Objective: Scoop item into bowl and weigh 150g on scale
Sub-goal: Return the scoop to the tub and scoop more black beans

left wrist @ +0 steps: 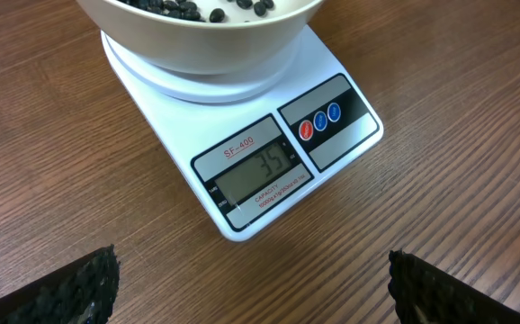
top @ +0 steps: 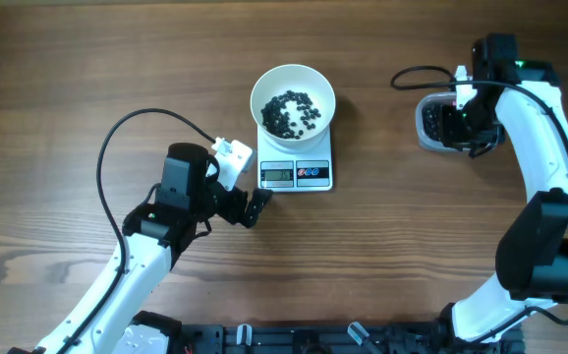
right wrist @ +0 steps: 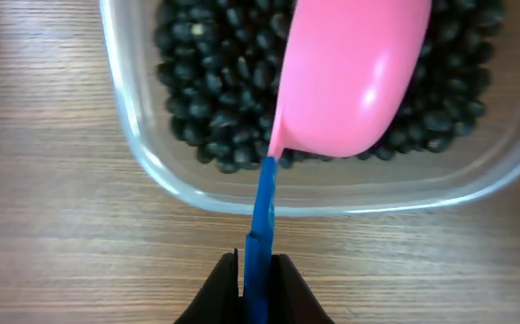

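The white bowl (top: 262,87) stands on the white scale (top: 297,174) with a thin layer of black beans (top: 292,111) in it. In the left wrist view the bowl (left wrist: 197,45) sits on the scale (left wrist: 242,171), whose display reads 35. My left gripper (top: 255,206) is wide open just in front of the scale and holds nothing (left wrist: 253,297). My right gripper (right wrist: 258,279) is shut on the blue handle of a pink scoop (right wrist: 350,72). The scoop hangs over the heap of black beans (right wrist: 206,81) in a clear tub (right wrist: 152,171).
The clear tub (top: 425,123) sits at the far right of the wooden table, under my right arm (top: 535,118). A black cable (top: 127,138) loops to the left of my left arm.
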Available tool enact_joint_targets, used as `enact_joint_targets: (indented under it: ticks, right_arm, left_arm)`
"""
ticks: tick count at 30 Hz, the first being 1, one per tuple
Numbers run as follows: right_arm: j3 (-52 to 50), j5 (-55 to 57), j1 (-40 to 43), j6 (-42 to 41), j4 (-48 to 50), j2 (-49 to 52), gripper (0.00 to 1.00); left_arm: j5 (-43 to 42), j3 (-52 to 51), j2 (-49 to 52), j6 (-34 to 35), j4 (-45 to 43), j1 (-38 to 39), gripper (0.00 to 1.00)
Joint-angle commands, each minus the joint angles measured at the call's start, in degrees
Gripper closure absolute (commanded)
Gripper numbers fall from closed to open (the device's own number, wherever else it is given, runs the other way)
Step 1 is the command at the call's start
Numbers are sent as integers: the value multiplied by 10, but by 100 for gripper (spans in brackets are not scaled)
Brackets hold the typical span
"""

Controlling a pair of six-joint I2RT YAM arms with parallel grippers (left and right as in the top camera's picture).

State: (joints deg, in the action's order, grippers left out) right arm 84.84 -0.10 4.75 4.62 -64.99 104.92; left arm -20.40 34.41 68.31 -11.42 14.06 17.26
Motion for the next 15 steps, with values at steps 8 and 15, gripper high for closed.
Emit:
enact_joint_targets:
  ticks: [8, 15]
  right_arm:
    - [-2, -176, 78, 45, -3, 14, 96]
    - [-2, -235, 122, 88, -16, 14, 96]
  left_arm:
    - [3, -1, 0, 3, -1, 2, 0]
    - [3, -1, 0, 3, -1, 2, 0]
